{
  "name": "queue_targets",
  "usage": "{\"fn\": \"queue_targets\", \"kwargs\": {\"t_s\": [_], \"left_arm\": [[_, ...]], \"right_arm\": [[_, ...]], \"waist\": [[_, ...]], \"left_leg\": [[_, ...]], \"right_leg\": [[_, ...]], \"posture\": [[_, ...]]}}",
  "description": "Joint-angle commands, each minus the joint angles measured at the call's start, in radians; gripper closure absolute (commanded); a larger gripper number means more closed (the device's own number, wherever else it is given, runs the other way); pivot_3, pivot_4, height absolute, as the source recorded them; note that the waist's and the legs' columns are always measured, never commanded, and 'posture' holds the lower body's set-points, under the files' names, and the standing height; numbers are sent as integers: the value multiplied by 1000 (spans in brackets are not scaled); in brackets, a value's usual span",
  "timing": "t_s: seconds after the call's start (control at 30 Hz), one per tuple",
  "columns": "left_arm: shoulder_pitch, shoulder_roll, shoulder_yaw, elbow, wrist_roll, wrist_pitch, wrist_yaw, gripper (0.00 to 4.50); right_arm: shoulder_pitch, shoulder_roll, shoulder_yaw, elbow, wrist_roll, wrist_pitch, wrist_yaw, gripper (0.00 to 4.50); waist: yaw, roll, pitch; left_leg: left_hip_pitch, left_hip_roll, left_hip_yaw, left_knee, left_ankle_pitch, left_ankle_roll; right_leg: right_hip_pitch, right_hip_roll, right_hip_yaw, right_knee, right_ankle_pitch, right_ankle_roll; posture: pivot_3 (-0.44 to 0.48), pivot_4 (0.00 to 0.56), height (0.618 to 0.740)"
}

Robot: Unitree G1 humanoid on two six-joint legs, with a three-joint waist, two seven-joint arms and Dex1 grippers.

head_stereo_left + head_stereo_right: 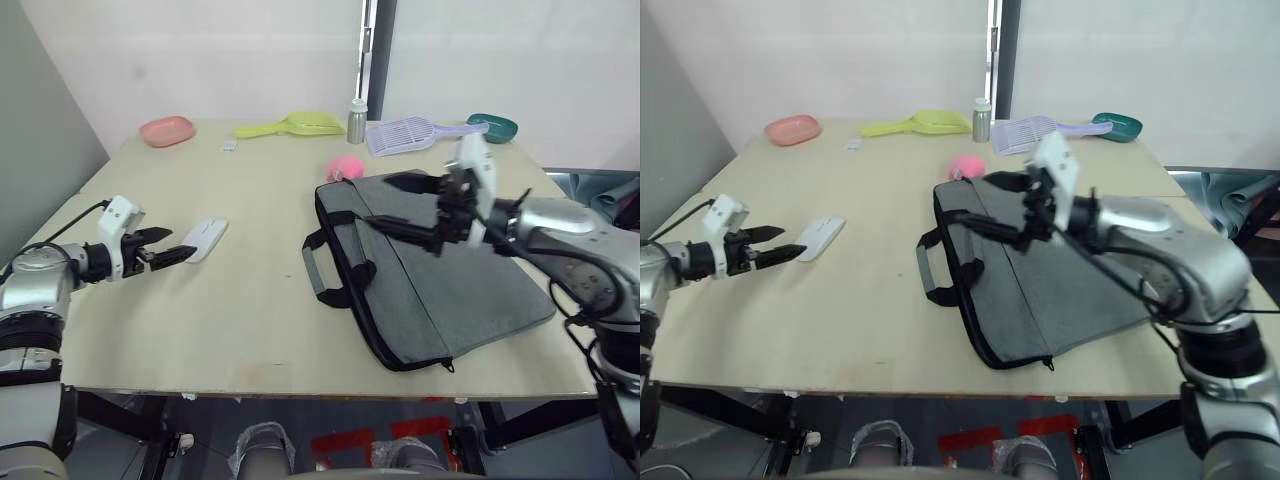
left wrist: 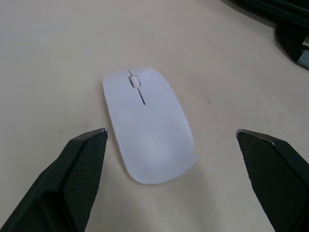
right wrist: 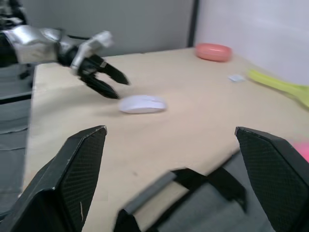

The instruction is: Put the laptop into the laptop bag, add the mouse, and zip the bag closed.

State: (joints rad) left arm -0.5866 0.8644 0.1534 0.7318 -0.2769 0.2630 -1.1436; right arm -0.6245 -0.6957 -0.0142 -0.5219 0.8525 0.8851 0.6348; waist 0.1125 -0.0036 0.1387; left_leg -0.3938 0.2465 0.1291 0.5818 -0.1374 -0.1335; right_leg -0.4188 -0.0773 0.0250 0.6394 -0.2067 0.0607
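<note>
Left gripper [image 1: 176, 252] spread wide, empty, with the mouse [image 1: 206, 239] flat on the table [image 1: 200, 330] just ahead of its fingertips. I'd advance until both fingers straddle its long sides, then pinch low. Right gripper [image 1: 437, 222] also open, hovering over the laptop bag [image 1: 450, 290].

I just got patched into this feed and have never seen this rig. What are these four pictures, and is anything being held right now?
It's a two-armed humanoid robot at a table. Two pictures come from its head cameras; two from cameras on its wrists, with black fingers rising from below. The left hand is open, fingers either side of the white mouse, not gripping it. The right hand is open above the grey laptop bag. Nothing is held. At the far edge lie a pink dish, scoops and a pink plush.
</note>
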Motion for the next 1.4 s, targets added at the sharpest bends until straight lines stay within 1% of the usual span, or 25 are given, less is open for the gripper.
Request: {"fn": "queue_targets", "kwargs": {"t_s": [0.03,0.1,0.2,0.37,0.6,0.8,0.9,0.97,1.0,1.03,1.13,1.23,1.3,1.33,1.37,1.4], "left_arm": [[-71,-15,-3,51,33,-35,44,0],[-113,-34,-13,117,59,-61,82,0],[-150,-53,-29,191,95,-100,104,0],[-204,-108,-62,282,144,-147,126,0],[-290,-153,-100,410,220,-182,214,0],[-327,-181,-135,492,292,-226,295,0],[-337,-196,-128,506,292,-222,291,731],[-335,-197,-124,507,290,-223,279,1453],[-333,-194,-120,507,287,-221,273,1639],[-332,-190,-115,506,282,-219,266,1631],[-333,-172,-99,495,266,-212,230,1631],[-333,-159,-91,455,240,-187,115,1631],[-294,-148,-102,343,194,-164,-102,1631],[-271,-141,-107,281,168,-140,-190,1631],[-240,-130,-113,206,143,-111,-269,1631],[-218,-123,-115,154,128,-87,-306,1631]], "right_arm": [[-48,28,26,-15,-34,-8,-26,33],[-72,45,55,-8,-57,-17,-23,33],[-96,67,66,-2,-66,-14,-22,33],[-122,103,75,15,-86,-9,-35,33],[-138,129,66,21,-93,-1,-51,33],[-131,137,55,7,-81,11,-66,33],[-117,136,47,-1,-84,16,-82,0],[-99,125,30,-12,-78,22,-88,0],[-90,118,21,-17,-76,25,-91,0],[-80,113,12,-22,-74,29,-94,0],[-42,92,-18,-41,-64,52,-109,0],[-17,73,-46,-52,-38,111,-146,0],[-2,81,-80,-42,4,212,-220,0],[5,89,-92,-36,20,261,-256,0],[17,103,-97,-36,33,310,-295,0],[23,112,-99,-39,42,341,-319,0]], "waist": [[4,0,0],[5,0,0],[4,0,0],[6,0,0],[9,0,0],[12,0,0],[15,0,0],[16,0,0],[16,0,0],[17,0,0],[16,0,0],[16,0,0],[15,0,0],[15,0,0],[16,0,0],[16,0,0]], "left_leg": [[-1,0,-1,0,0,0],[-2,0,-2,2,0,0],[-2,0,-3,3,2,-4],[-2,0,-4,5,2,-5],[-5,0,-6,7,3,-5],[-4,0,-6,7,3,-6],[-2,0,-7,7,3,-7],[-1,0,-6,7,4,-8],[0,0,-6,7,4,-9],[1,0,-6,7,5,-9],[1,0,-6,7,5,-9],[1,0,-6,6,5,-9],[0,0,-6,5,5,-10],[0,0,-6,4,5,-10],[-1,0,-6,4,5,-10],[-1,0,-6,3,5,-10]], "right_leg": [[0,0,0,0,0,0],[-1,0,-1,1,0,0],[0,0,-1,4,0,0],[0,0,-1,6,0,0],[-1,0,-3,6,0,0],[0,0,-3,6,0,0],[1,-1,-2,8,0,0],[2,-1,-2,9,0,0],[2,-1,-2,9,0,1],[2,-1,-2,9,0,1],[3,0,-1,9,0,1],[2,0,-1,8,0,1],[1,0,-1,7,0,0],[1,0,-1,6,0,0],[1,0,-1,6,0,0],[1,0,-1,6,0,0]], "posture": [[0,150,740],[0,150,740],[0,150,740],[0,150,740],[0,150,740],[0,150,740],[0,150,740],[0,150,740],[0,150,740],[0,150,740],[0,150,740],[0,150,740],[0,150,740],[0,150,740],[0,150,740],[0,150,740]]}}
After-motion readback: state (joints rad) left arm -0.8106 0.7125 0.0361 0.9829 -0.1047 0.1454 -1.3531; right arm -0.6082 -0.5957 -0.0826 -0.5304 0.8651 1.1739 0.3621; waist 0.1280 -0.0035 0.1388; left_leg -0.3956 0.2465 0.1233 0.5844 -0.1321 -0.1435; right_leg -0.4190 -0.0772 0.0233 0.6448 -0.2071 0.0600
